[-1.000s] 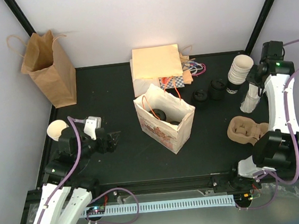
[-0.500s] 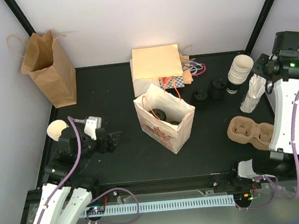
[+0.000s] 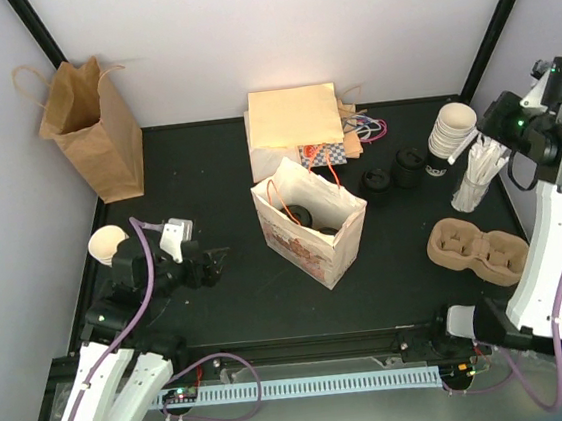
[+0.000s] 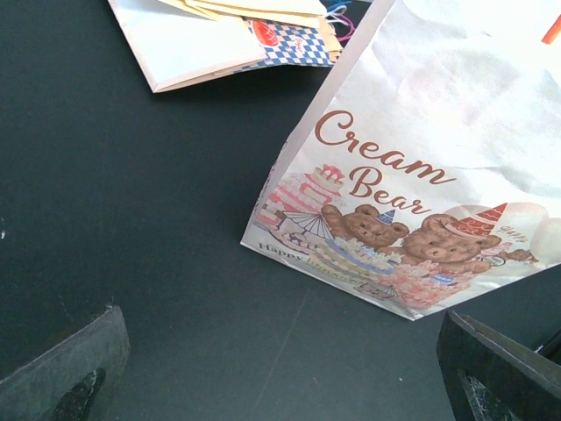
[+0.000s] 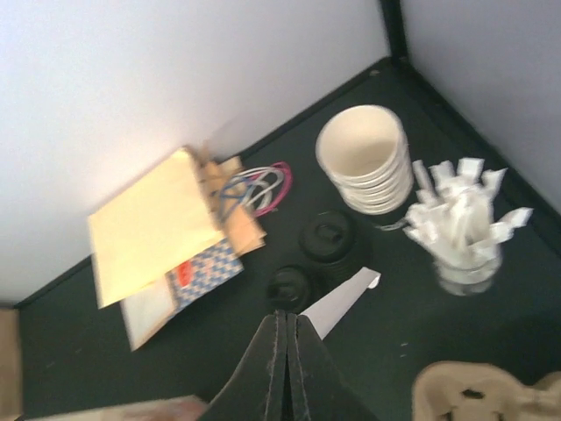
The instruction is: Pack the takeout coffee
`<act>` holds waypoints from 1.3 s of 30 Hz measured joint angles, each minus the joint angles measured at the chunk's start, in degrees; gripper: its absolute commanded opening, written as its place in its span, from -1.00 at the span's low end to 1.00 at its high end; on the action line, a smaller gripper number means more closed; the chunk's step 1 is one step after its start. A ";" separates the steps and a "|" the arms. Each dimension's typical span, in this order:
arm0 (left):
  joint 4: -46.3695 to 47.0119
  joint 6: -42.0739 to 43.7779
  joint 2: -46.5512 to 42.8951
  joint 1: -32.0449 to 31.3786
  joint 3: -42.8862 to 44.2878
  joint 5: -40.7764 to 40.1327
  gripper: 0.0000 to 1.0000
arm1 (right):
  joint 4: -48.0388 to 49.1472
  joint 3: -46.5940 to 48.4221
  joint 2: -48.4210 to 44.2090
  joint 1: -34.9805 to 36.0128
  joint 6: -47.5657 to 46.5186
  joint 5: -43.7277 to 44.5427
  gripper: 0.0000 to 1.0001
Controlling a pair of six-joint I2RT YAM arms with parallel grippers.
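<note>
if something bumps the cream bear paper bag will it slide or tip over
Likely tips: the Cream Bear paper bag stands tall and open on a narrow base. Its thin, creased walls would probably buckle under a push.

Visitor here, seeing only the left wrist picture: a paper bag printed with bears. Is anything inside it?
Observer: Yes. From above, a round black lid shows through the bag's open top.
Operator: And the other arm?
Observer: The right pincer is shut on a white straw, high over the back right corner.
Operator: What lies below it?
Observer: A stack of lidless cream cups beside two lidded black cups.
</note>
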 measured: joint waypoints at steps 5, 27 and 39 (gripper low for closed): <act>0.00 0.00 0.17 0.00 0.00 0.02 0.97 | 0.68 -2.29 -5.86 0.00 1.18 -11.87 -0.98; -0.04 0.00 3.10 0.00 0.00 0.26 0.98 | 51.71 -23.56 -16.68 15.47 28.09 -51.78 -0.98; -0.07 0.00 4.26 0.00 0.00 0.22 0.98 | 53.42 -27.12 -17.42 23.56 25.18 -53.99 -0.98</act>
